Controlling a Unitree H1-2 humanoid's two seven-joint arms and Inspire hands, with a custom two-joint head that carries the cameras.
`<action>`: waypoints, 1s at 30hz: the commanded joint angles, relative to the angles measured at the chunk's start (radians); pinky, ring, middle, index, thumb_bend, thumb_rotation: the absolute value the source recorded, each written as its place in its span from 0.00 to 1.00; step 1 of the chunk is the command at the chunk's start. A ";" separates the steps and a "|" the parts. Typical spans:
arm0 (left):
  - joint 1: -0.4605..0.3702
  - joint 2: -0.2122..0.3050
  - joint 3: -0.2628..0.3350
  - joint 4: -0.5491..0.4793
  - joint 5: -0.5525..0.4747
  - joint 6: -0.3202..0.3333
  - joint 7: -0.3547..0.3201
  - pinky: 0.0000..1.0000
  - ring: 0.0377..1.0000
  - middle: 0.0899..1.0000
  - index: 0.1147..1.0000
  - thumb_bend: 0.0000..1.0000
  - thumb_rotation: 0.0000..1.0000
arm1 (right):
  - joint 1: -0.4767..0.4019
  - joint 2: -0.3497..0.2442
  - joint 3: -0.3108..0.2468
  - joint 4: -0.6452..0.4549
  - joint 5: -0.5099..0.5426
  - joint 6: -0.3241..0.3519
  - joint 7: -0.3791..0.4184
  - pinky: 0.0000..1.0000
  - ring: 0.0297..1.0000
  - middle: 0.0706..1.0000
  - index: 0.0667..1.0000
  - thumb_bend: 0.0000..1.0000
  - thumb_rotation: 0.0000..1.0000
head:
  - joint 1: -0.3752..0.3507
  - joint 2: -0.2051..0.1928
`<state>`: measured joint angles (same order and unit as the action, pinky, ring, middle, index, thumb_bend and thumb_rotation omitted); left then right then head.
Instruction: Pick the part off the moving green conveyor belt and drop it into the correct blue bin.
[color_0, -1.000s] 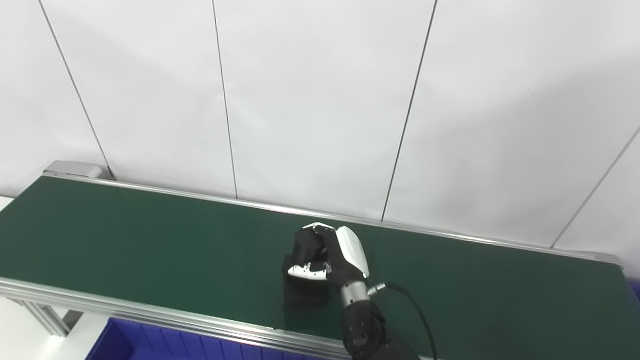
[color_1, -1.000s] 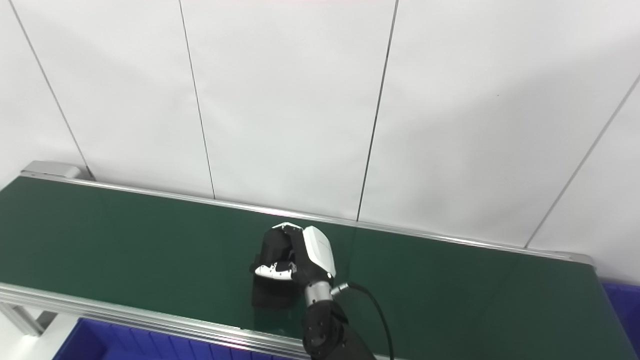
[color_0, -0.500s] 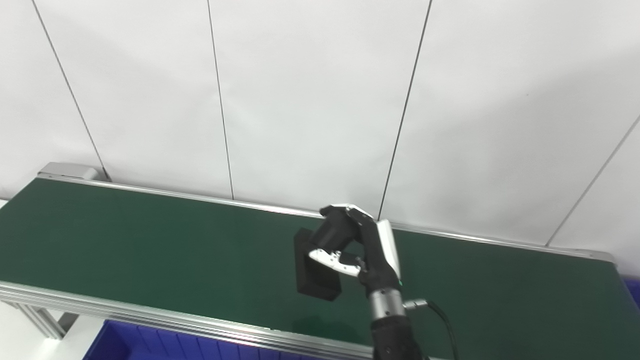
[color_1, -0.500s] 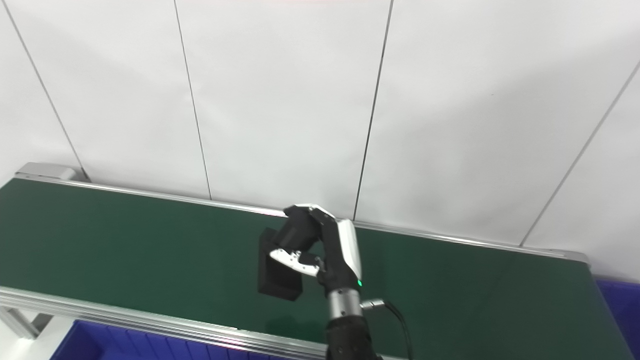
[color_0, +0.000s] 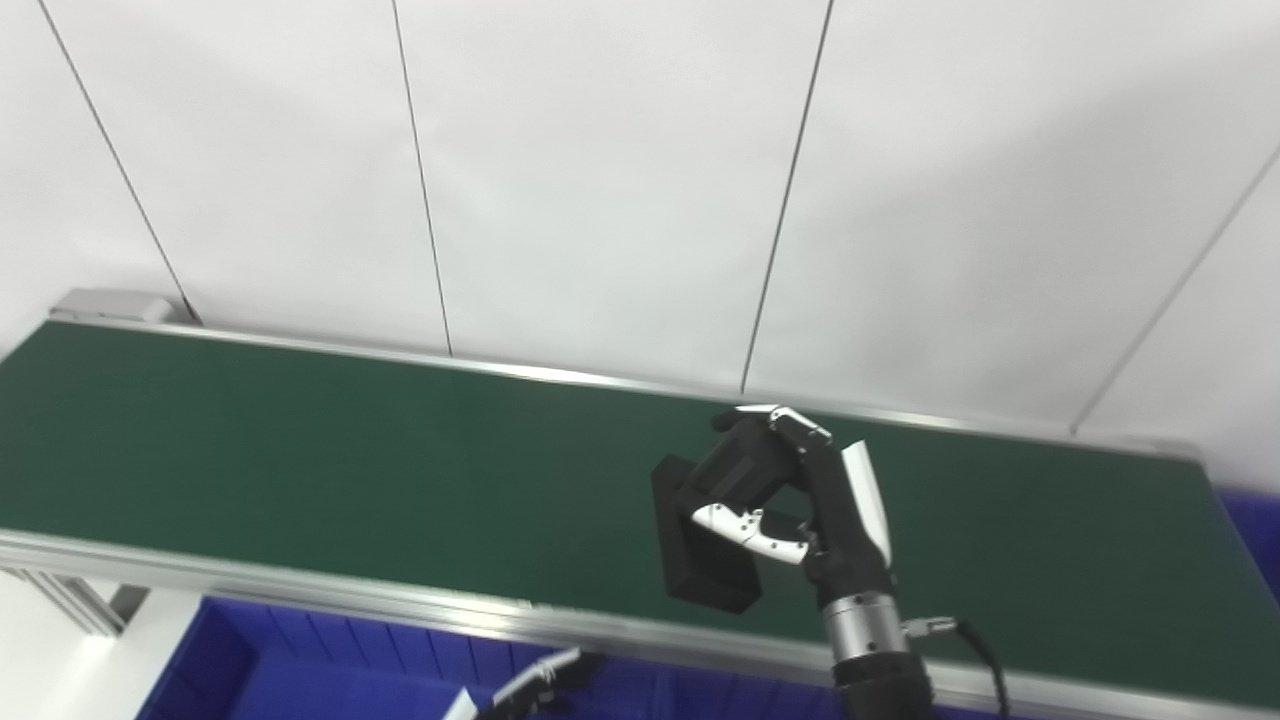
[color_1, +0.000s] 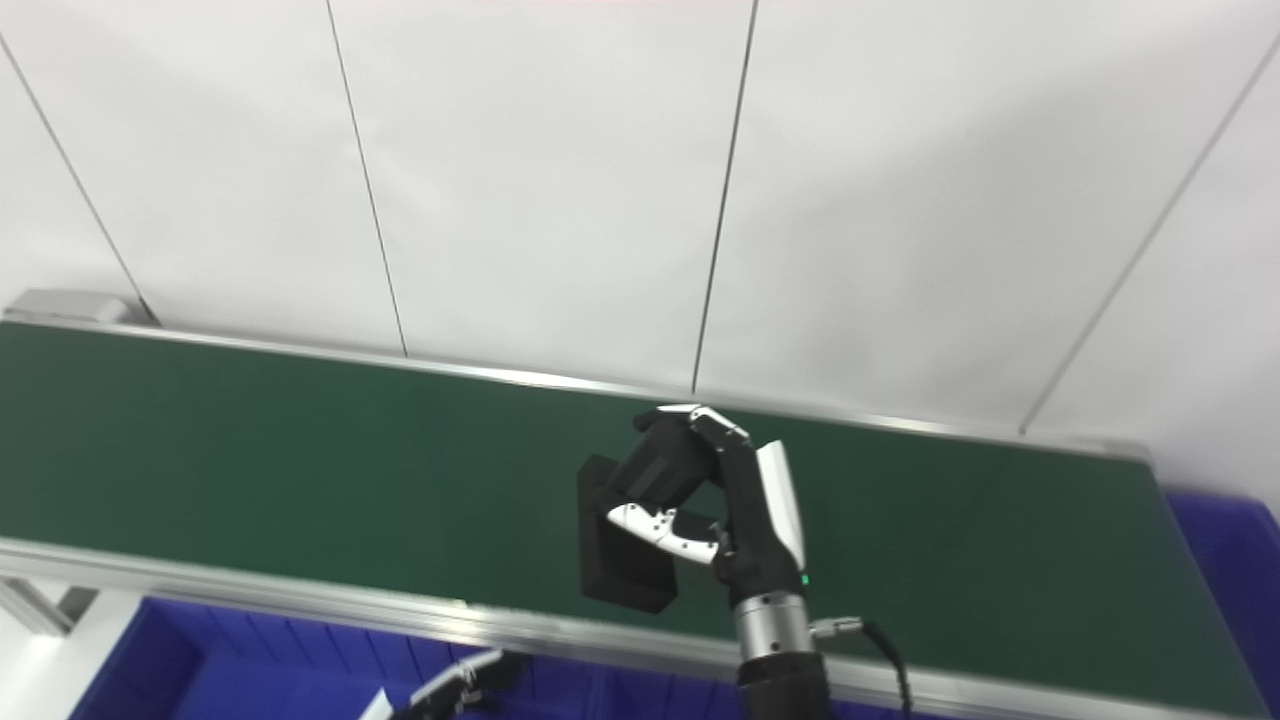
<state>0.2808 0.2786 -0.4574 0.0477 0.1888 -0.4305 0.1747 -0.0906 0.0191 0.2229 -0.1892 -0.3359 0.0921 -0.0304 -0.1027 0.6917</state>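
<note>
My right hand (color_0: 800, 500) is shut on a black block-shaped part (color_0: 700, 545) and holds it in the air above the near side of the green conveyor belt (color_0: 350, 470). It also shows in the right eye view (color_1: 720, 510), where the part (color_1: 620, 555) hangs from the fingers. A blue bin (color_0: 300, 670) lies below the belt's front rail at the bottom left. Only the tips of my left hand (color_0: 530, 690) show at the bottom edge, over that bin; I cannot tell how they stand.
A second blue bin (color_1: 1230, 540) peeks out past the belt's right end. An aluminium rail (color_0: 400, 610) runs along the belt's front edge. White wall panels stand right behind the belt. A cable (color_0: 975, 650) trails from my right wrist.
My right hand has lifted the black part off the belt and carried it to the right and toward me. The camera has shifted. My left hand's tips have come into view at the bottom.
</note>
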 joint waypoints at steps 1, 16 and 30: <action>0.013 0.012 0.024 -0.055 -0.015 -0.039 -0.022 0.72 0.79 0.82 0.81 0.79 0.34 | 0.007 -0.011 -0.005 -0.080 0.017 0.020 0.029 0.34 0.45 0.52 0.57 0.49 0.00 | -0.003 0.024; 0.058 -0.016 0.172 -0.168 -0.069 0.007 -0.179 0.69 0.76 0.78 0.77 0.85 0.24 | 0.206 -0.182 -0.004 -0.237 -0.033 0.047 0.151 0.30 0.41 0.49 0.54 0.48 0.00 | -0.021 0.107; 0.073 -0.033 0.234 -0.221 -0.075 0.042 -0.251 0.69 0.76 0.78 0.77 0.83 0.20 | 0.206 -0.335 0.045 -0.258 -0.133 0.209 0.348 0.31 0.42 0.48 0.54 0.48 0.00 | -0.031 0.177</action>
<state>0.3502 0.2427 -0.2363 -0.1304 0.1234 -0.3756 -0.0660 0.1422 -0.2980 0.2655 -0.4239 -0.4505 0.2938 0.3059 -0.1350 0.8682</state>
